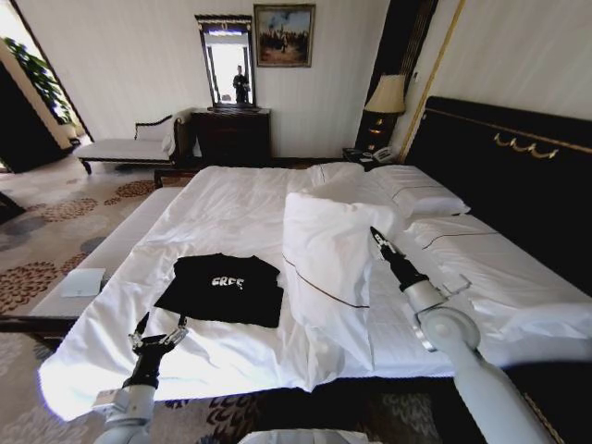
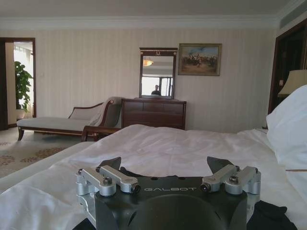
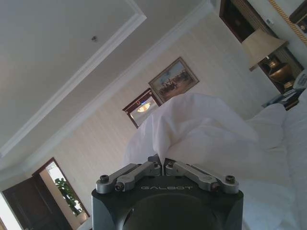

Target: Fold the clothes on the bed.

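The left gripper sits low with its fingers spread apart, its arm pointing forward. The right gripper reaches higher on an outstretched arm, fingers seemingly pressed together, tips partly hidden.

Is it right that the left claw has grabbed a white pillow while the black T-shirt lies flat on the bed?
No. The right claw pinches the white pillow, as the right wrist view shows. The left claw hovers open by the black T-shirt.
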